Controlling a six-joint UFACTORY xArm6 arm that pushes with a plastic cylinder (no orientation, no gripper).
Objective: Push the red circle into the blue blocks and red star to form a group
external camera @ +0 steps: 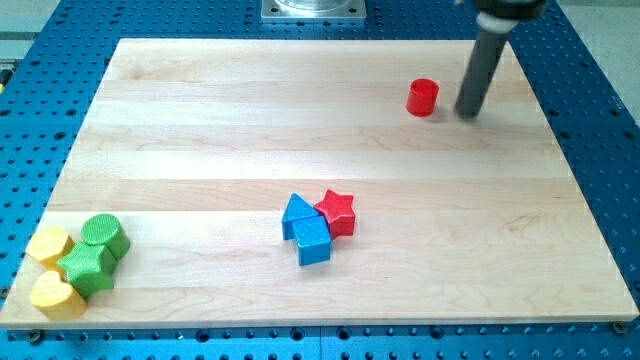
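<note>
The red circle (423, 97) sits near the board's top right corner, with the tip (468, 111) just beside it on the right, not touching. The rod has no jaws. The blue blocks (305, 230) and red star (337, 211) touch, near the bottom edge's middle.

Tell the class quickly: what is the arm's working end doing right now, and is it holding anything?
My tip: a bare rod, holding nothing, just to the view's right of the red circle, not touching it.
</note>
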